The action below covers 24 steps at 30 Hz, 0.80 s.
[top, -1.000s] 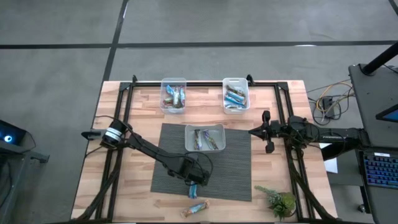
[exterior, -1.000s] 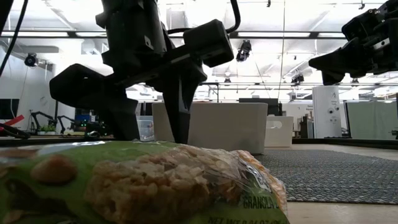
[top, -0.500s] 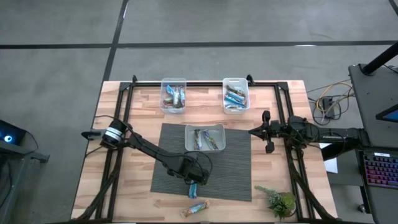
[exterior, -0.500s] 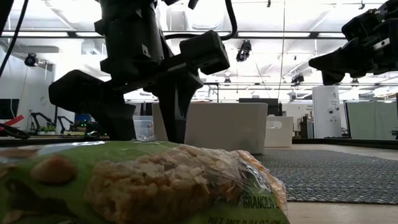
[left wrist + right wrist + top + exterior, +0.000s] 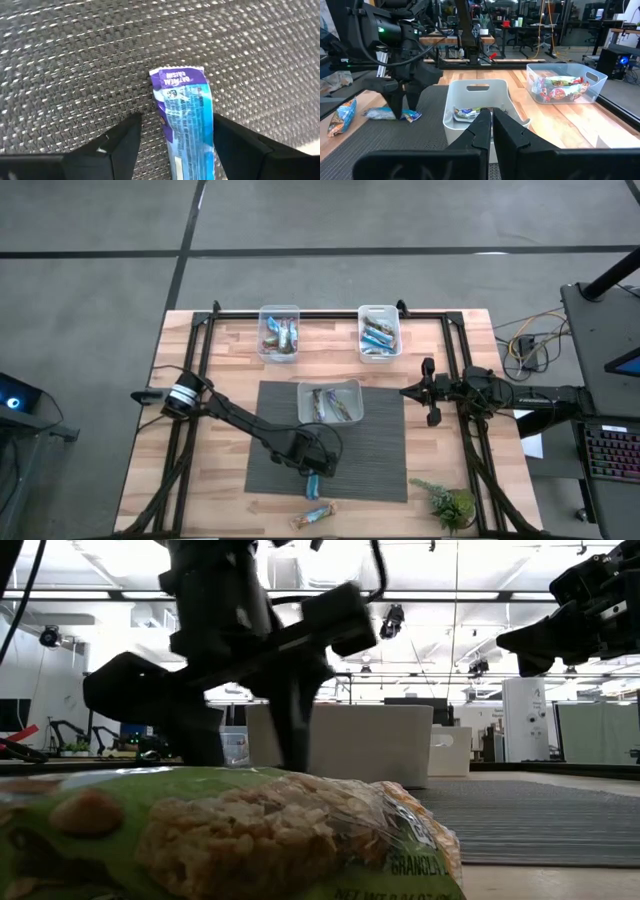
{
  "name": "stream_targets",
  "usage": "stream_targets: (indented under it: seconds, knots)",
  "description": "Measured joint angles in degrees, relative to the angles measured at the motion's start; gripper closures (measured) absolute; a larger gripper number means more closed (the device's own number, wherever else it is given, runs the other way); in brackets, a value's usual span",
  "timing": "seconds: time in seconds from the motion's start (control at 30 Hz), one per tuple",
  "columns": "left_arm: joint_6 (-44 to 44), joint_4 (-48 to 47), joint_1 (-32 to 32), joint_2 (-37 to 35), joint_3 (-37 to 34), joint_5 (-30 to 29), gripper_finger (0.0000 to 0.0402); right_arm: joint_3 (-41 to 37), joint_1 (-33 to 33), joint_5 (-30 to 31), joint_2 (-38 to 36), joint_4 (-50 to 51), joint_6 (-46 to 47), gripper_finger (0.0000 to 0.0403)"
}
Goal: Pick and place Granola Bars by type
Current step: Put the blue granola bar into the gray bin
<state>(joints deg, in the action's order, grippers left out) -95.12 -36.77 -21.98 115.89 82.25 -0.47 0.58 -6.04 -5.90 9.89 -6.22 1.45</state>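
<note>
A blue-wrapped granola bar (image 5: 187, 117) is straddled on the grey mat (image 5: 75, 60) by the left tool (image 5: 174, 150), fingers spread. The right tool (image 5: 491, 131) is held pressed together, mid-desk.

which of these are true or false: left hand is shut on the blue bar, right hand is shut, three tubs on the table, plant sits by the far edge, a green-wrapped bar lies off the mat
1. The left hand is shut on the blue granola bar. False: its fingers stand open on either side of the bar.
2. The right hand is shut. True; it holds nothing.
3. Three tubs are on the table. True: two at the far edge and one on the mat.
4. The plant sits by the far edge. False: it is at the near right corner.
5. A green-wrapped granola bar lies off the mat. True, on bare wood.
</note>
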Motion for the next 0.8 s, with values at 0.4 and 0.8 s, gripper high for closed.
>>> stream_targets:
  seconds: [0.4, 0.8]
  knots:
    - [-0.1, 0.7, 0.2, 0.2, 2.2, 0.3, 0.0182, 0.0, 0.0, 0.0, 0.0, 0.0, 0.0, 0.0394]
    - [-1.1, -1.8, 0.4, 0.1, 4.7, 1.1, 0.0186, 0.0, 0.0, 0.0, 0.0, 0.0, 0.0, 0.0394]
